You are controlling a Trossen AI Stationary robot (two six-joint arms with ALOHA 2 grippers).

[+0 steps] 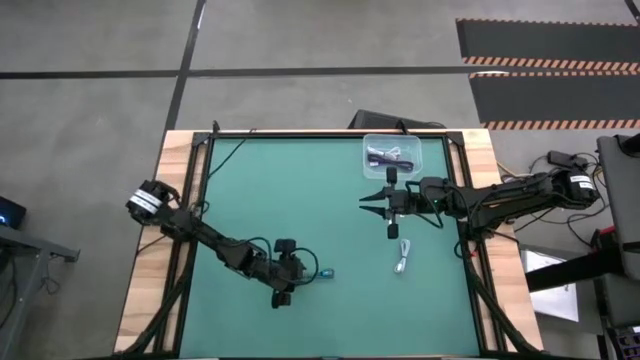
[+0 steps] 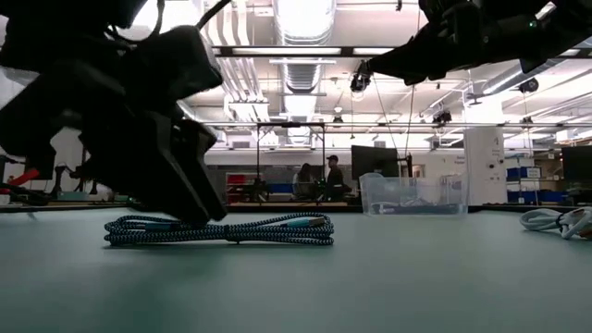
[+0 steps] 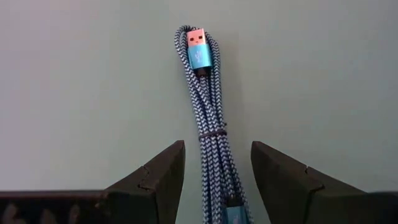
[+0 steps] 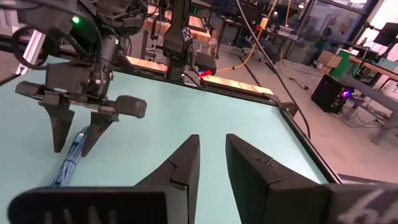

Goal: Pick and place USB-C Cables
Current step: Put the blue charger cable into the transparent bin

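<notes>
Your left gripper (image 3: 214, 177) sits low near the bench's (image 1: 300, 190) front edge, fingers (image 3: 155, 177) released, straddling the teal-blue cable (image 3: 208, 118), which lies flat on the bench. Your right gripper (image 1: 378, 204) hangs toward the right edge, fingers released, holding nothing. The white-grey cable (image 1: 402, 258) lies beneath it. The dark cable (image 1: 388, 156) rests in the clear bin (image 1: 415, 145) at the back edge.

Bright ceiling lights (image 2: 301, 20) glare in the low view, silhouetting the arms.
</notes>
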